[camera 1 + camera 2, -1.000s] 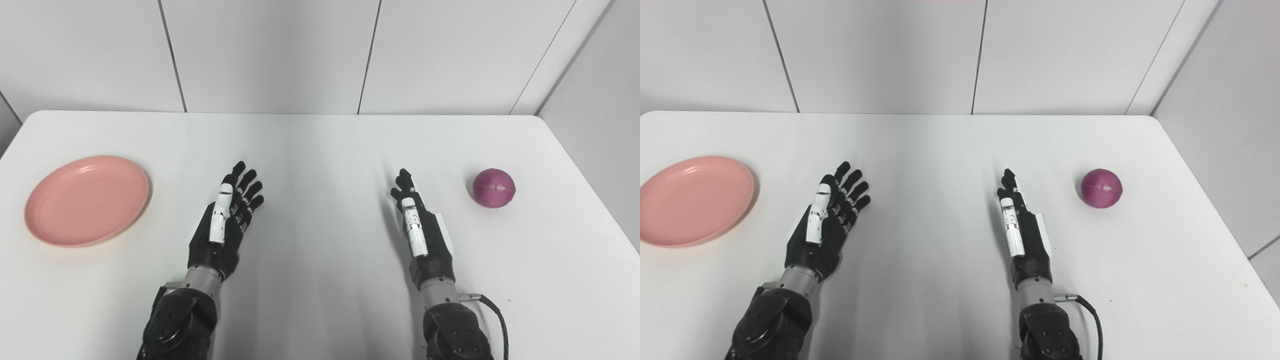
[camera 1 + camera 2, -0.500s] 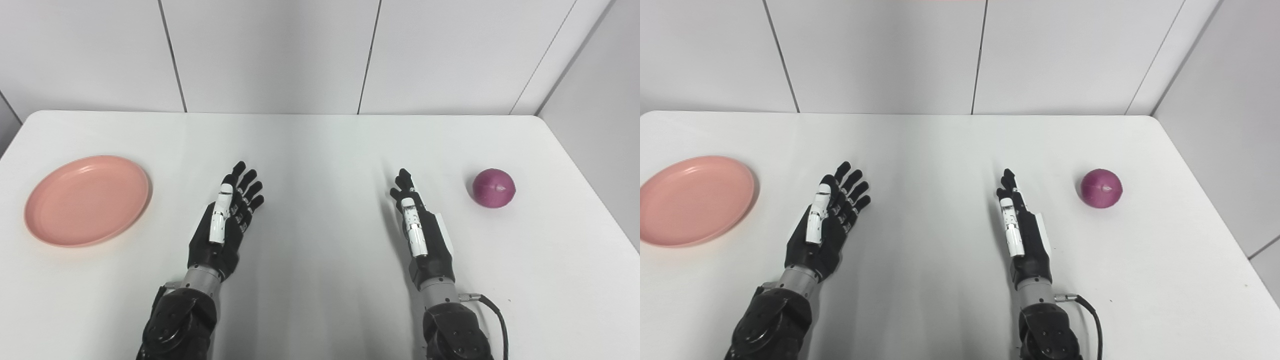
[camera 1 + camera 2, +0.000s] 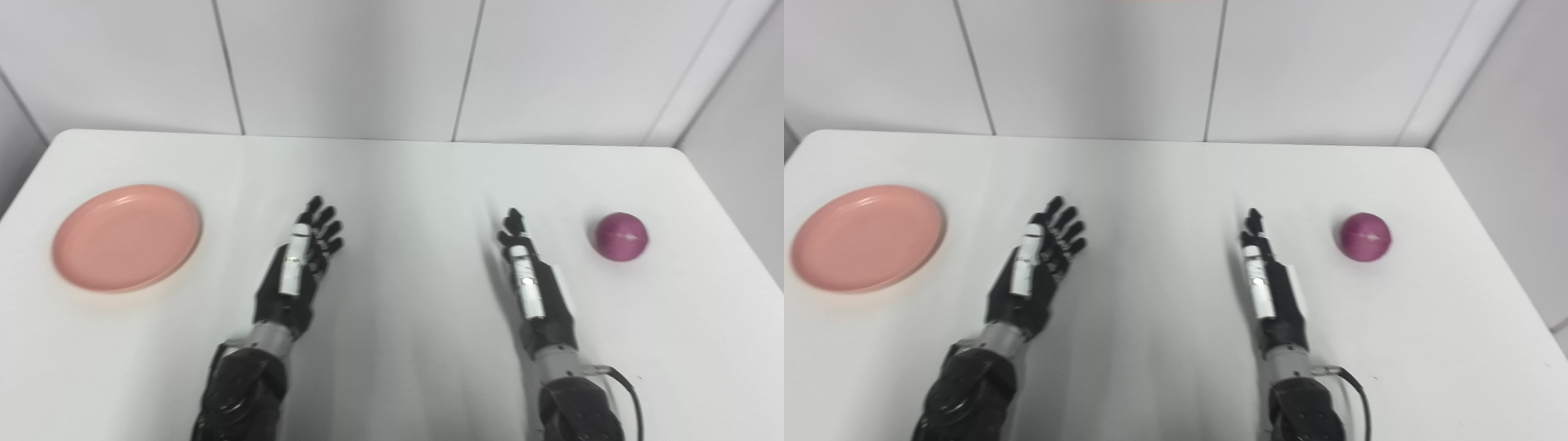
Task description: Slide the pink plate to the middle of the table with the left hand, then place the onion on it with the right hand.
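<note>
Between the earlier pictures and now the whole picture has shifted: everything sits a little more to the right in the frame. This happens in both views together, so it is the head cameras that have moved. The new pictures are also softer, slightly blurred. On the left side, a little more of the table (image 3: 392,165) edge and of the grey wall corner beside it comes into view in the left eye view, and the pink plate (image 3: 866,237) is seen whole in the right eye view, where before its left rim was cut.
</note>
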You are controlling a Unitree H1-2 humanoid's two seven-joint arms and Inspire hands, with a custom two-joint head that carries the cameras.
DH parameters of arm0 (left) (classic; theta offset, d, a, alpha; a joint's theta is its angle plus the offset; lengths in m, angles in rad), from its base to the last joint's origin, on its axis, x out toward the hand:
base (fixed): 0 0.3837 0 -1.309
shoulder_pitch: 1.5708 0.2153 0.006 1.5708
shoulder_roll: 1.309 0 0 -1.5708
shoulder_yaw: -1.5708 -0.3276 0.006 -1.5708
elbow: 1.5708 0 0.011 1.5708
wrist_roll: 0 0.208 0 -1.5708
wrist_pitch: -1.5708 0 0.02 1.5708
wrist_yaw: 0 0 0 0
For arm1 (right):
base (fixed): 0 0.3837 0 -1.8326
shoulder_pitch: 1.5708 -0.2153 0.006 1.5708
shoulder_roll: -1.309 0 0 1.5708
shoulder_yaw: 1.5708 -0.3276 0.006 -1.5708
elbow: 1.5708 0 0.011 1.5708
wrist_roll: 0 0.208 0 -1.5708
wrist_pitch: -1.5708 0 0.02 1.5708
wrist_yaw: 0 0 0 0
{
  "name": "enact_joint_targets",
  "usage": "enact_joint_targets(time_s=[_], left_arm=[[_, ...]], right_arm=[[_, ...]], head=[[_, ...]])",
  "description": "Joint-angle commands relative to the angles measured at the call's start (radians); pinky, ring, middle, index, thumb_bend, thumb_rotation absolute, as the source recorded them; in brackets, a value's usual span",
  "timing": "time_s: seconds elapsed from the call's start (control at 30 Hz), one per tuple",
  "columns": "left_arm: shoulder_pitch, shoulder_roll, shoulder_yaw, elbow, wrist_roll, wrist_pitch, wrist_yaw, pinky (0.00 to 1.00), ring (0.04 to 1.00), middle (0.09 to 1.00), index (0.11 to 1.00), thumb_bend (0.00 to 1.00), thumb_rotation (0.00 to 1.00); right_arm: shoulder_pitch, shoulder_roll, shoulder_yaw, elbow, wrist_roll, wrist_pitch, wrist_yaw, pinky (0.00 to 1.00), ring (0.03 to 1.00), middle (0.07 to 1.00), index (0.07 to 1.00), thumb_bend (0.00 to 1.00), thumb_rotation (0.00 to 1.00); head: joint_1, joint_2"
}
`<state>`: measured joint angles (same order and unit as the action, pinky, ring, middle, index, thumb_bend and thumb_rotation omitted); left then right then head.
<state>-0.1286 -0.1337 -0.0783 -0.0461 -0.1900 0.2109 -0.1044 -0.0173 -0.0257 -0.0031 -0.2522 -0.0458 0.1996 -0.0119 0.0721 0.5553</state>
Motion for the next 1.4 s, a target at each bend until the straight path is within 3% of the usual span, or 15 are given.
enact_joint_targets(time_s=[0.0, 0.23, 0.33, 0.47, 0.53, 0.63, 0.67, 0.7, 0.97, 1.2, 1.37], left_arm=[[-0.002, -0.024, -0.012, 0.02, 0.017, -0.004, 0.015, 0.95, 0.954, 0.968, 0.96, 0.47, 1.0], [-0.013, -0.078, -0.041, 0.061, 0.045, -0.013, 0.047, 0.94, 0.959, 0.972, 0.961, 0.48, 1.0], [-0.021, -0.098, -0.062, 0.085, 0.071, -0.032, 0.072, 0.95, 0.962, 0.98, 0.969, 0.47, 1.0], [-0.035, -0.112, -0.082, 0.117, 0.09, -0.059, 0.097, 0.93, 0.958, 0.979, 0.975, 0.45, 1.0], [-0.046, -0.125, -0.091, 0.151, 0.098, -0.091, 0.11, 0.91, 0.952, 0.975, 0.973, 0.44, 1.0], [-0.057, -0.133, -0.1, 0.186, 0.103, -0.122, 0.126, 0.9, 0.947, 0.97, 0.971, 0.43, 1.0], [-0.06, -0.134, -0.103, 0.196, 0.102, -0.128, 0.129, 0.9, 0.947, 0.969, 0.971, 0.43, 1.0], [-0.062, -0.135, -0.106, 0.205, 0.102, -0.134, 0.132, 0.91, 0.952, 0.973, 0.973, 0.44, 1.0], [-0.076, -0.136, -0.115, 0.266, 0.096, -0.184, 0.148, 0.9, 0.947, 0.972, 0.963, 0.43, 1.0], [-0.078, -0.138, -0.119, 0.281, 0.095, -0.201, 0.152, 0.89, 0.943, 0.97, 0.96, 0.41, 1.0], [-0.078, -0.138, -0.122, 0.28, 0.095, -0.197, 0.153, 0.9, 0.944, 0.973, 0.965, 0.43, 1.0]], right_arm=[[-0.005, -0.012, -0.01, -0.011, 0.021, -0.065, 0.013, 1.0, 0.991, 1.0, 1.0, 0.21, 1.0], [-0.01, -0.057, -0.035, 0.012, 0.087, -0.104, 0.048, 1.0, 1.0, 1.0, 1.0, 0.12, 1.0], [-0.012, -0.059, -0.045, -0.008, 0.09, -0.067, 0.038, 1.0, 1.0, 1.0, 1.0, 0.1, 1.0], [-0.019, -0.055, -0.063, -0.014, 0.114, -0.038, 0.035, 1.0, 1.0, 1.0, 1.0, 0.12, 1.0], [-0.022, -0.079, -0.063, -0.001, 0.122, -0.039, 0.056, 1.0, 1.0, 1.0, 1.0, 0.18, 1.0], [-0.025, -0.079, -0.077, 0.013, 0.136, -0.031, 0.05, 1.0, 1.0, 1.0, 1.0, 0.34, 1.0], [-0.025, -0.077, -0.078, 0.027, 0.133, -0.044, 0.045, 1.0, 1.0, 1.0, 1.0, 0.36, 1.0], [-0.025, -0.076, -0.079, 0.038, 0.129, -0.056, 0.043, 0.93, 0.944, 0.968, 0.961, 0.34, 1.0], [-0.029, -0.08, -0.077, 0.075, 0.111, -0.072, 0.038, 0.8, 0.889, 0.918, 0.897, 0.38, 0.98], [-0.028, -0.08, -0.078, 0.067, 0.123, -0.058, 0.04, 0.74, 0.875, 0.911, 0.874, 0.41, 0.93], [-0.027, -0.08, -0.079, 0.063, 0.125, -0.058, 0.036, 0.63, 0.847, 0.888, 0.845, 0.45, 0.89]], head=[[0.069, -0.022], [0.215, -0.071], [0.297, -0.1], [0.334, -0.115], [0.409, -0.159], [0.418, -0.167], [0.439, -0.189], [0.445, -0.195], [0.47, -0.245], [0.472, -0.243], [0.466, -0.238]])
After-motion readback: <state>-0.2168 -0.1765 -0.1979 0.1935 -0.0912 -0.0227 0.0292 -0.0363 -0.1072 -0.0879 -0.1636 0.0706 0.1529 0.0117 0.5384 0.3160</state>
